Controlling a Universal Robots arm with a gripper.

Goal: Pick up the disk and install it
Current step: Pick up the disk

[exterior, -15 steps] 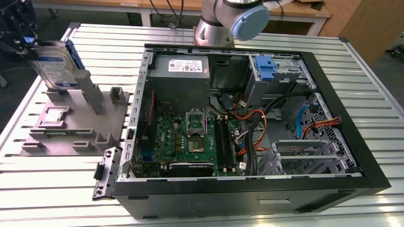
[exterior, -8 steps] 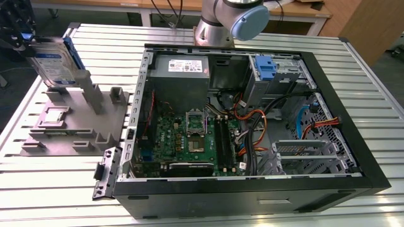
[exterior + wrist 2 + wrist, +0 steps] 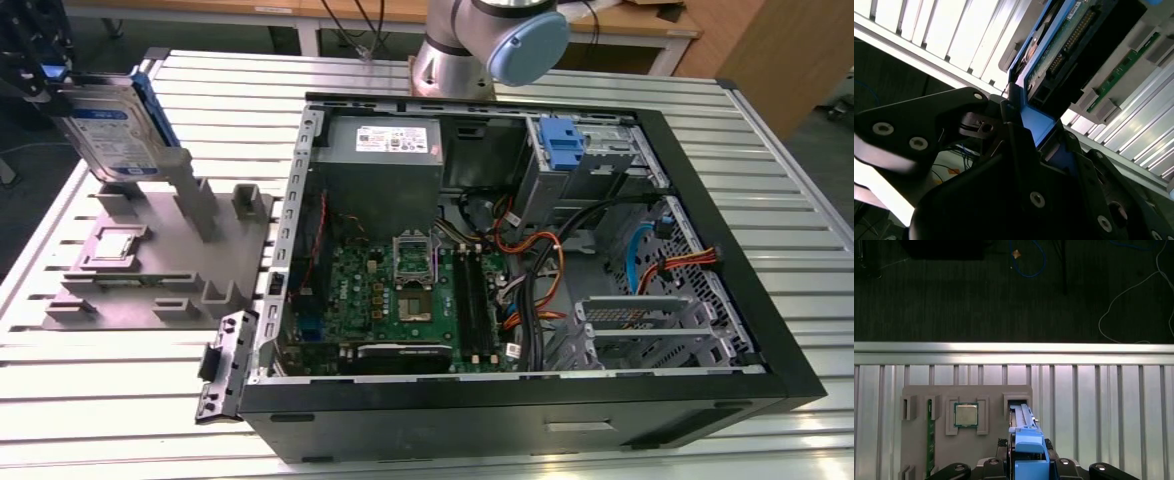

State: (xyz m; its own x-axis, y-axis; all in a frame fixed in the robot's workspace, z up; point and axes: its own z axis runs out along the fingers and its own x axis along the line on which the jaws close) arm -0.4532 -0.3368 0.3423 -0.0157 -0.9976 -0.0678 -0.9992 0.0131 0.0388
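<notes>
The claw (image 3: 1029, 120) is clamping the disk (image 3: 118, 135) by its blue-railed edge. The disk is standing upright at the grey fixture (image 3: 134, 250) on the slatted surface (image 3: 120, 390). This is at the exterior view's left, well apart from the open computer case (image 3: 534, 420). Whether the disk is resting in the fixture's slot is unclear.

We seem to be in a robotics lab: a slatted aluminium table (image 3: 400, 75) carries an opened computer case (image 3: 534, 430) and a robot arm (image 3: 467, 50).

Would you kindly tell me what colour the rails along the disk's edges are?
Blue; the rails on the disk show best in the first wrist view.
</notes>
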